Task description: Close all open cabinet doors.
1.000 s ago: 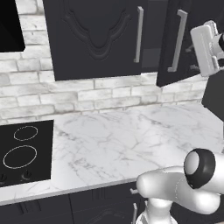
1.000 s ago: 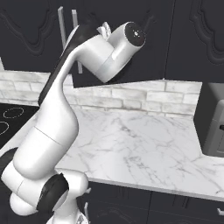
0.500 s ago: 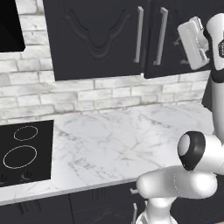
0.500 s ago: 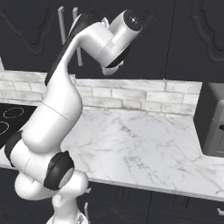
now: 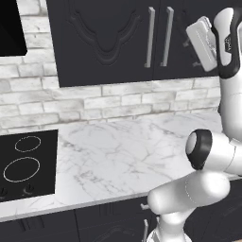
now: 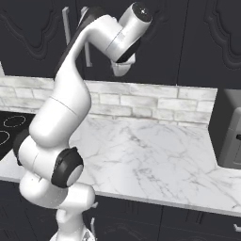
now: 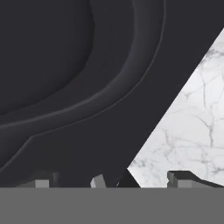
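The hand [image 7: 135, 179] stands wide open, holding nothing, pressed close against the carved cabinet door [image 7: 78, 78]. That door's lower edge runs diagonally just past the fingertips [image 7: 177, 177]; beyond it lies bare marble surface [image 7: 192, 127].

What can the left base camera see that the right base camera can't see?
Left base view alone: the black hood and the cooktop's knobs. Right base view alone: a grey appliance at the counter's right end. Both: the cabinet doors with silver handles, the brick wall, and the marble counter.
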